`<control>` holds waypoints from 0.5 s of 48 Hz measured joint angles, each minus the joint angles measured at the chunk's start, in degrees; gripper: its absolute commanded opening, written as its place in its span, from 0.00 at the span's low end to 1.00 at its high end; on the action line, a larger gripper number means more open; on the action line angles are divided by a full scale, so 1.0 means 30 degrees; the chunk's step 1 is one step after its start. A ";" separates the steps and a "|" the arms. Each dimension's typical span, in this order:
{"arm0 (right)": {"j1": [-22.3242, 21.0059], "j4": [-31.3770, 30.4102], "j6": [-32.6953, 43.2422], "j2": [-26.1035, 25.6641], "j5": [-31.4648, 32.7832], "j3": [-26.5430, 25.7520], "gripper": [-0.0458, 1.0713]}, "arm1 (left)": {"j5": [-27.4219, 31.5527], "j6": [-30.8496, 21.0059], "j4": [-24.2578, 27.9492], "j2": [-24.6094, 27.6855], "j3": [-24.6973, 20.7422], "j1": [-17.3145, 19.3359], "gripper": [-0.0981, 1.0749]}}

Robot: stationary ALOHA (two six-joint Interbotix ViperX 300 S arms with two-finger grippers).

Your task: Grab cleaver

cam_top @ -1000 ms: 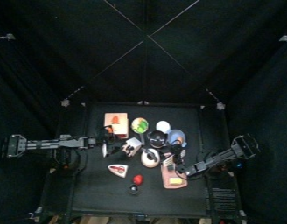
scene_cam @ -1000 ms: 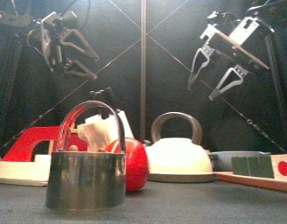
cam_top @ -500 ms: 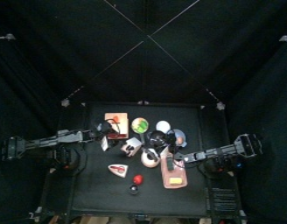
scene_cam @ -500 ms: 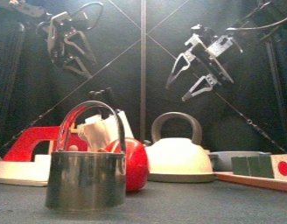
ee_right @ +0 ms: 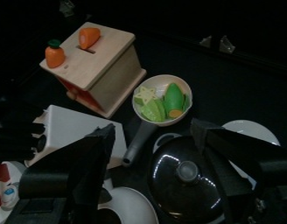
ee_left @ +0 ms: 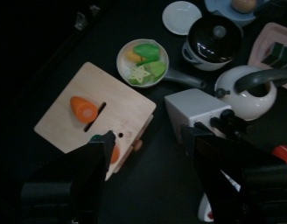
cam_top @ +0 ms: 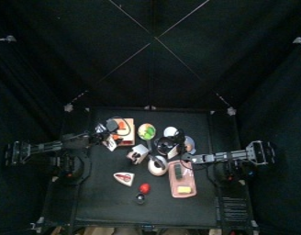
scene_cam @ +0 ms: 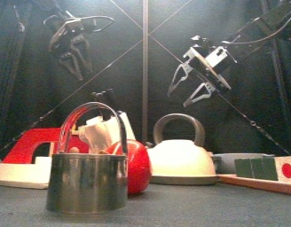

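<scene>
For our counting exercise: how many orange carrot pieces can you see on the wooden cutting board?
2. One carrot piece lies on the wooden cutting board; the other carrot piece sits at the board's edge, partly behind a jaw. More may be hidden.

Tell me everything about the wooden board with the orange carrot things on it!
The wooden board is pale, light wood, a boxy block with squared corners. In the left wrist view an orange carrot piece sits in a dark slot on top, and a second orange piece shows at its edge. It sits on the black table, near the back left in the top view. A white-rimmed bowl of green vegetables lies beside it. No gripper touches it.
</scene>
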 measured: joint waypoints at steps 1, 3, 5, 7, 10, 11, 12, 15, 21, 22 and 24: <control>-0.0059 -0.0205 0.0000 0.0029 -0.0205 0.0029 0.92 | 0.0059 -0.0791 0.0615 0.0000 0.0000 -0.0498 0.89; -0.0205 -0.0615 0.0029 0.0000 -0.0615 0.0029 0.91 | 0.0029 -0.2520 0.1699 0.0000 0.0088 -0.1582 0.89; -0.0352 -0.0967 0.0088 0.0029 -0.1113 0.0000 0.90 | 0.0029 -0.3896 0.2578 -0.0029 0.0352 -0.2637 0.89; -0.0527 -0.1230 0.0146 0.0029 -0.1582 0.0000 0.88 | 0.0029 -0.5420 0.3369 0.0029 0.0674 -0.3457 0.89; -0.0732 -0.1523 0.0146 0.0059 -0.2256 0.0000 0.85 | 0.0059 -0.7764 0.4658 0.0176 0.1260 -0.4336 0.89; -0.0791 -0.1553 0.0146 0.0117 -0.2490 -0.0029 0.84 | 0.0059 -0.8496 0.5039 0.0234 0.1436 -0.4570 0.89; -0.0879 -0.1641 0.0117 0.0176 -0.2754 -0.0088 0.83 | 0.0029 -0.9404 0.5566 0.0293 0.1699 -0.4834 0.89; -0.0996 -0.1699 0.0146 0.0381 -0.3105 -0.0146 0.79 | 0.0000 -1.0898 0.6709 0.0381 0.2227 -0.5303 0.89; -0.1084 -0.1758 0.0146 0.0820 -0.3340 -0.0352 0.68 | -0.0029 -1.3477 0.8438 0.0439 0.3281 -0.6152 0.89; -0.1084 -0.1758 0.0146 0.0938 -0.3369 -0.0410 0.66 | -0.0029 -1.3828 0.8496 0.0498 0.3398 -0.6211 0.89; -0.1113 -0.1758 0.0117 0.1143 -0.3428 -0.0586 0.63 | -0.0059 -1.4414 0.8555 0.0645 0.3574 -0.6416 0.89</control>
